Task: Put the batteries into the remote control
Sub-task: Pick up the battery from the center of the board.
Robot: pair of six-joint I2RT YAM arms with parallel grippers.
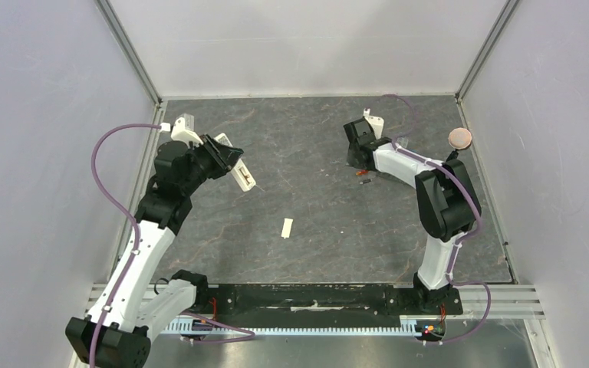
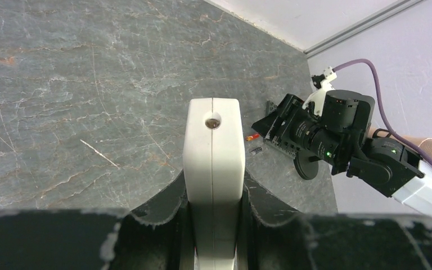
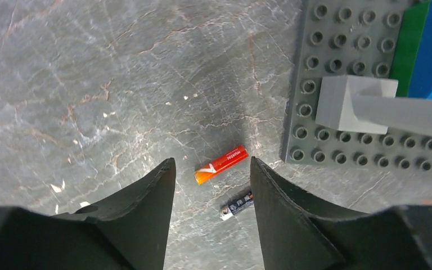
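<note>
Two thin batteries (image 3: 221, 164), one orange-red, one dark, lie close.

dark grey marbled tabletop (image 1: 353, 245), pale plain walls (image 1: 299, 38)

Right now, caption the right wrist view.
Open right gripper above red battery and dark battery, beside grey studded plate.

Smooth matt white plastic remote control (image 2: 212, 152), glossy red battery (image 3: 221, 165), veined stone-look grey table (image 3: 90, 84), studded plastic plate (image 3: 343, 73)
</note>
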